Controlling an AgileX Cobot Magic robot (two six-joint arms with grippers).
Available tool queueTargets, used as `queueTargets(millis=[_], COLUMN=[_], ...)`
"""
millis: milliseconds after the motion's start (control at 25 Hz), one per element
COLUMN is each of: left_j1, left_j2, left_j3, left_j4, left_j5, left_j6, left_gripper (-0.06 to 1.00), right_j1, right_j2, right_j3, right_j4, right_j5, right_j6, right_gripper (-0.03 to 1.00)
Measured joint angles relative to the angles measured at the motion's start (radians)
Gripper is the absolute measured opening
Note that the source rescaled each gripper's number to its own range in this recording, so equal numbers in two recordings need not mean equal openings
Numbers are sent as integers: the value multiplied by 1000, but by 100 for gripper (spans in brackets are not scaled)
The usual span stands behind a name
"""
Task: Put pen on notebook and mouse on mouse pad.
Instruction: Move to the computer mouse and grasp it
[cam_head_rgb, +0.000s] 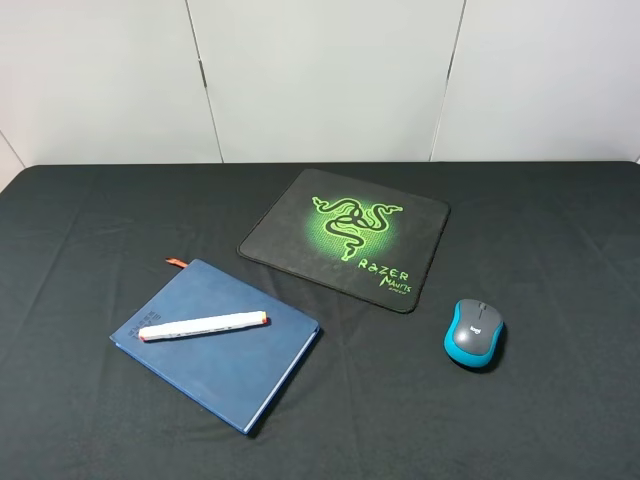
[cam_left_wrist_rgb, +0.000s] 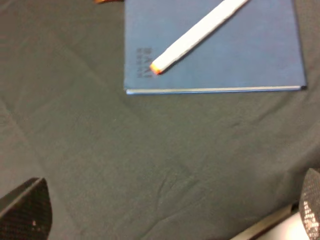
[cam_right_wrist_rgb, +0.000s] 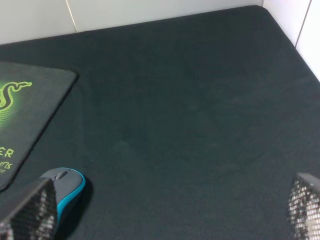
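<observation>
One job left, pen (cam_head_rgb: 203, 327) on notebook (cam_head_rgb: 240, 375): we'd centre the spread, empty right hand (cam_right_wrist_rgb: 165, 215) over the mouse (cam_head_rgb: 474, 333), pinch its teal sides, lift to mouse pad (cam_head_rgb: 290, 225).

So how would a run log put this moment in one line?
pen: on notebook | mouse: beside mouse pad, not on it | left gripper: open | right gripper: open

Closed dark blue notebook (cam_head_rgb: 235, 372), near left, lying flat and turned diagonally, with an orange ribbon at its far corner. White pen (cam_head_rgb: 203, 326) with orange-red tips lies flat across the cover. Black mouse pad (cam_head_rgb: 300, 232) with green snake logo, centre far. Grey-topped, teal-sided mouse (cam_head_rgb: 474, 333), upright, just right of the pad's near right corner, not touching it.
</observation>
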Motion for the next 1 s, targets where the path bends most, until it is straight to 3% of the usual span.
queueTargets(millis=[160, 440, 1000], left_j1=[111, 260, 279], left_j2=[-97, -225, -254], left_j3=[49, 102, 103], left_j4=[-4, -44, -45], left_j5=[-63, -71, -78], left_j6=[-2, -3, -2], left_gripper=[100, 100, 100], right_j1=[0, 0, 0], right_j2=[0, 0, 0], right_j3=[0, 0, 0], right_j4=[0, 0, 0], right_j5=[1, 1, 1], right_j6=[0, 0, 0], right_gripper=[100, 100, 100])
